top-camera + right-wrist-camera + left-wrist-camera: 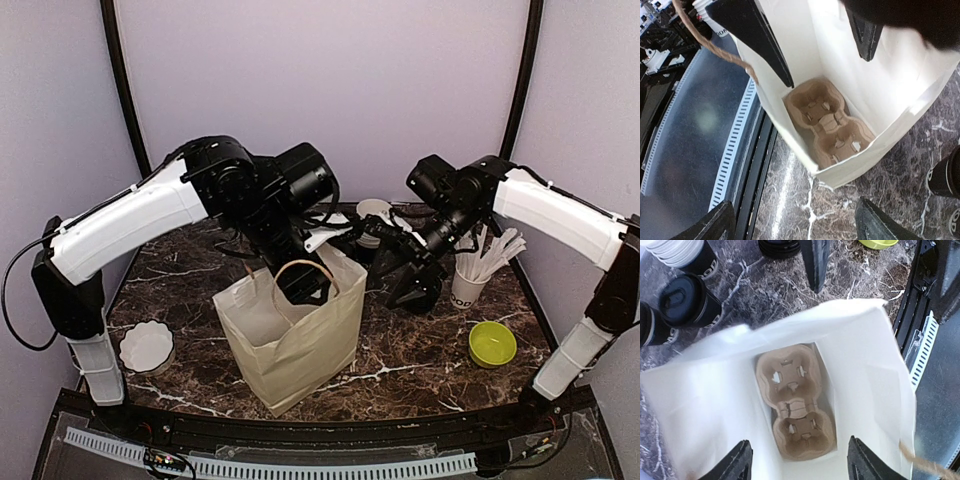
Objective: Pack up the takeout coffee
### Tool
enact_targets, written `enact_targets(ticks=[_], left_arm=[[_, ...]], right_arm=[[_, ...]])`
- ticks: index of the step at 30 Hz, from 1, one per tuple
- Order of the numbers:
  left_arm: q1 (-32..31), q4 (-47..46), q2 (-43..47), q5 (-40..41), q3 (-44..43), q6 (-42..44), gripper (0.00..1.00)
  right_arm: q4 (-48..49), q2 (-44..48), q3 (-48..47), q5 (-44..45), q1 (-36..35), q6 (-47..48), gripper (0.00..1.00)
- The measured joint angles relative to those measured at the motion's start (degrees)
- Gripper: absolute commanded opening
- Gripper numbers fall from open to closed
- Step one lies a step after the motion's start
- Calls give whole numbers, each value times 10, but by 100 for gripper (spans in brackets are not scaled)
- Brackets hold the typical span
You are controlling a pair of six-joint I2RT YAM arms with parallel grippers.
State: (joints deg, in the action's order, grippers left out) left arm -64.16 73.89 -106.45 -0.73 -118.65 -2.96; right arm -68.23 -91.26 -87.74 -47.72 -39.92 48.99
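Nothing is packed yet: the cup carrier (792, 400) lies empty at the bottom of the paper bag (705, 390), and the lidded coffee cups (687, 297) stand on the counter (765, 295) beside the bag. The left gripper (802, 462) hovers over the bag with the right gripper (800, 225) just beside it, both with jaws apart and empty.

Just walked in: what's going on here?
Takeout coffee is being packed. The robot's left hand hangs open over a paper bag and the right hand open beside it, both holding nothing. A cardboard cup carrier lies in the bag's bottom, its two wells empty. The lidded coffee cups stand on the table outside.
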Motion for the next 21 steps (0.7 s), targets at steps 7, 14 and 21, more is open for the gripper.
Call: enact_targets(ticks=[7,14,21], left_arm=[[0,-6,8,12,-92,11,66],[0,-76,113,5,-104,5,73],[0,-75,238,118,-34,-59,79]], right_arm=[[-21,-3,-19,-14,14,4,84],[-32,-7,-19,-13,20,3,84],[-42,-10,-29,-14,38,2,84]])
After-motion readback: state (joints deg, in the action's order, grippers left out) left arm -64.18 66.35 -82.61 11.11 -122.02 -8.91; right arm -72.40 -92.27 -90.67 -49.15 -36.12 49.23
